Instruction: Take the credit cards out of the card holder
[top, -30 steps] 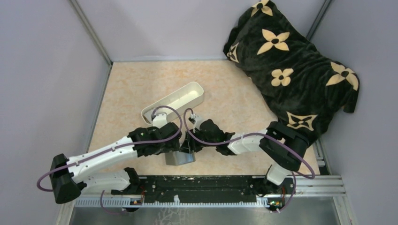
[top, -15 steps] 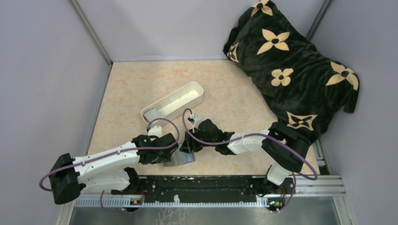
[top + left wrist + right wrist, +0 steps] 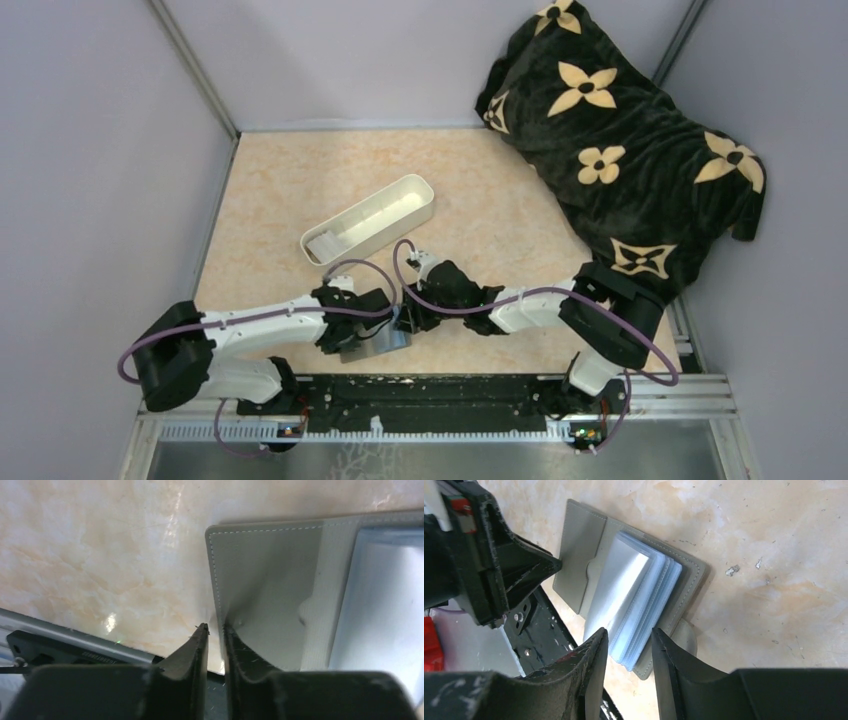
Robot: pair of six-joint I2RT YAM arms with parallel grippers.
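Wallet (image 3: 372,341) open on your beige marbled tabletop (image 3: 300,180), lilac walls (image 3: 100,150) around; left gripper (image 3: 214,627) pinches its flap (image 3: 265,580), right gripper (image 3: 629,632) straddles sleeves (image 3: 634,585), grip unclear.

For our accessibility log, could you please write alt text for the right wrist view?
An open grey bifold card holder with blue-grey plastic sleeves lies on a beige marbled table; the right gripper straddles the sleeves, the left gripper pinches its flap.
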